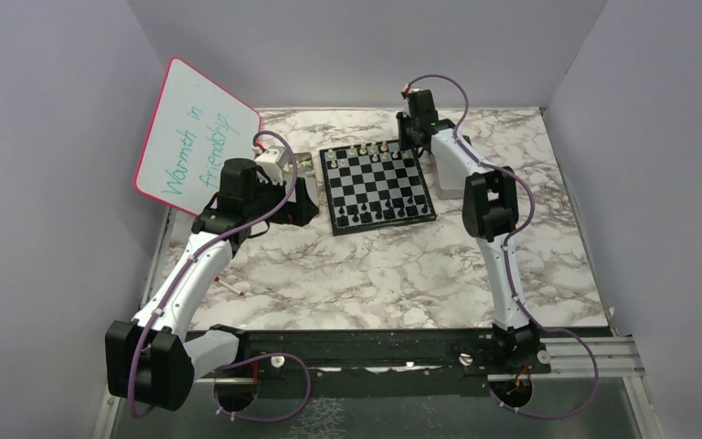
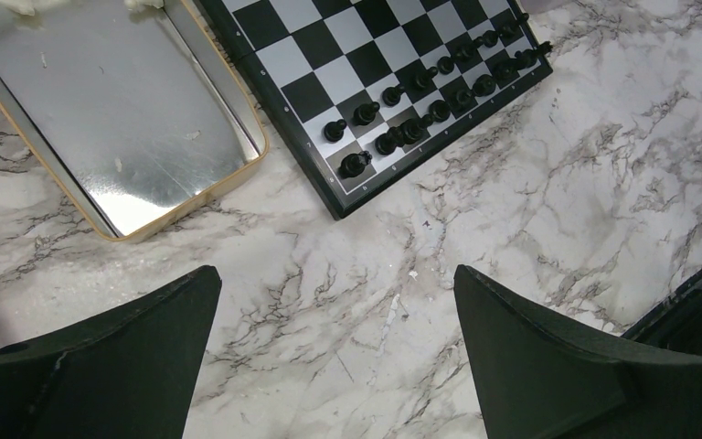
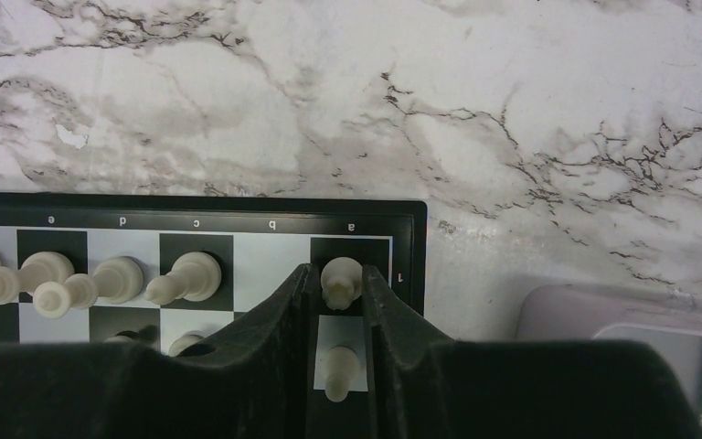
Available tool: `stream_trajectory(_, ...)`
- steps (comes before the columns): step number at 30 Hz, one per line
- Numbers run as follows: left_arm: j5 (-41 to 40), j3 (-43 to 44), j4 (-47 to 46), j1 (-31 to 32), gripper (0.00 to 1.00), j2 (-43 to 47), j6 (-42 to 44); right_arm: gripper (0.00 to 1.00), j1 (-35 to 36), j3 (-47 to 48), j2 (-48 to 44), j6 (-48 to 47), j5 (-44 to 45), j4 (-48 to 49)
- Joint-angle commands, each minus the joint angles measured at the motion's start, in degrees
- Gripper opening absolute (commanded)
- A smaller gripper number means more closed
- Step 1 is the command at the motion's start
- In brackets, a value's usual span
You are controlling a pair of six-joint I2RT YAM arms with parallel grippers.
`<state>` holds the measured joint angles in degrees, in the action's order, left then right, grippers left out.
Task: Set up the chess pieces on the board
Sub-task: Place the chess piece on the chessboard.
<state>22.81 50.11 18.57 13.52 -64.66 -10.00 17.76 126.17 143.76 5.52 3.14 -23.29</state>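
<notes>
pale piece upright on board corner square, right gripper fingers flanking it, grip unclear, left gripper spread wide

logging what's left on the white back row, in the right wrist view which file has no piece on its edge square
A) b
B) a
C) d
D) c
A: the b square is bare, while the a piece, c piece and d piece stand on theirs.

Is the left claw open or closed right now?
Open. The left gripper's fingers stand wide apart in its wrist view, with only the marble table showing between them.
</notes>
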Motion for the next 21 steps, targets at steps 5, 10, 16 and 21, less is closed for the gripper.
stream_trajectory(5, -0.92, -0.45, -0.29, 0.19, 0.99, 1.68, 0.60, 0.31, -0.47, 1.38, 1.09, -0.24, -0.50, -1.43)
stream_trajectory(10, -1.88, -0.37, -0.01, 0.19, 0.99, 1.72, 0.91, 0.35, -0.49, 3.50, 0.98, -0.74, -0.76, -2.03)
stream_trajectory(16, -11.06, 0.33, 2.56, 0.19, 0.99, 2.43, 0.77, 0.45, -0.49, 4.02, -2.02, -0.73, -0.24, -2.85)
stream_trajectory(21, -15.88, 0.08, 3.51, 0.19, 0.99, 3.07, 0.01, 0.54, -0.49, 1.44, -7.42, 0.17, -0.79, -3.16)
